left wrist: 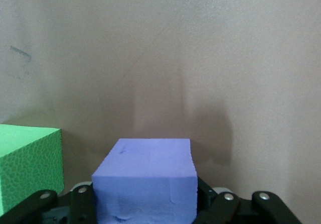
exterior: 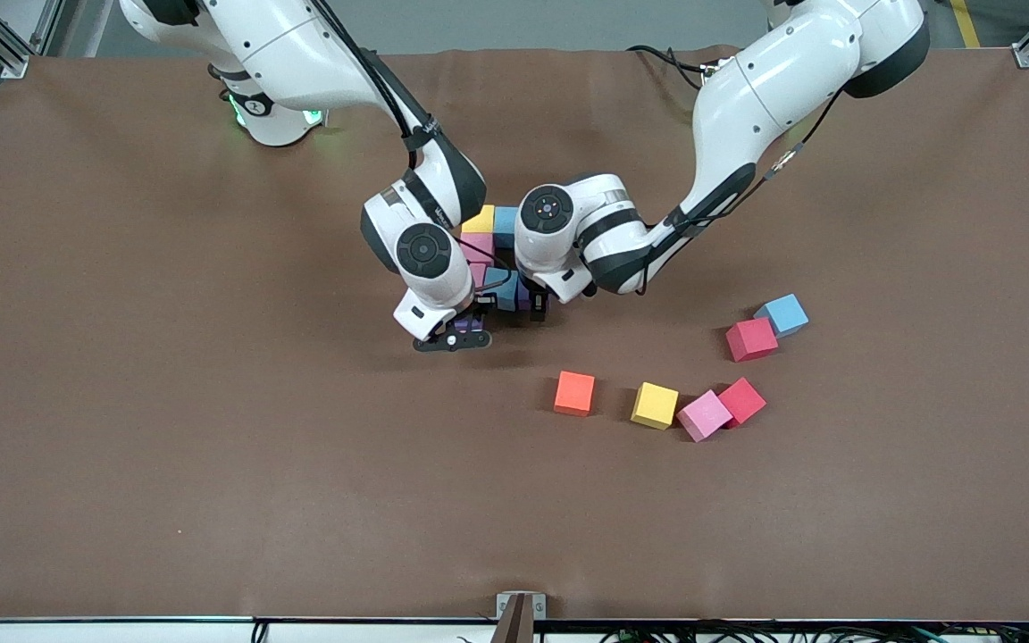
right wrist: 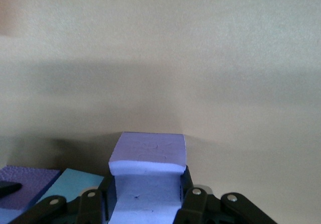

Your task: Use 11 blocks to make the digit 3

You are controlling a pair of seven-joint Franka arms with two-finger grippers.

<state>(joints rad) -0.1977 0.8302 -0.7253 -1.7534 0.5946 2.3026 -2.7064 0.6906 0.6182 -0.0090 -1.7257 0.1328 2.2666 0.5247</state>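
The partly built figure (exterior: 489,234) lies mid-table under both wrists; a yellow block (exterior: 479,219), a light blue block (exterior: 506,223) and a pink block (exterior: 477,250) show. My left gripper (exterior: 532,308) is shut on a purple block (left wrist: 145,179) low at the figure, with a green block (left wrist: 27,171) beside it. My right gripper (exterior: 455,335) is shut on the other purple block (right wrist: 147,156) at the figure's end nearer the front camera; its fingers dent the foam. A light blue block (right wrist: 75,184) lies beside it.
Loose blocks lie nearer the front camera toward the left arm's end: orange (exterior: 574,393), yellow (exterior: 655,405), pink (exterior: 704,415) and light blue (exterior: 782,314). Two red cubes (exterior: 742,400) (exterior: 751,339) lie among them. Brown mat (exterior: 211,446) covers the table.
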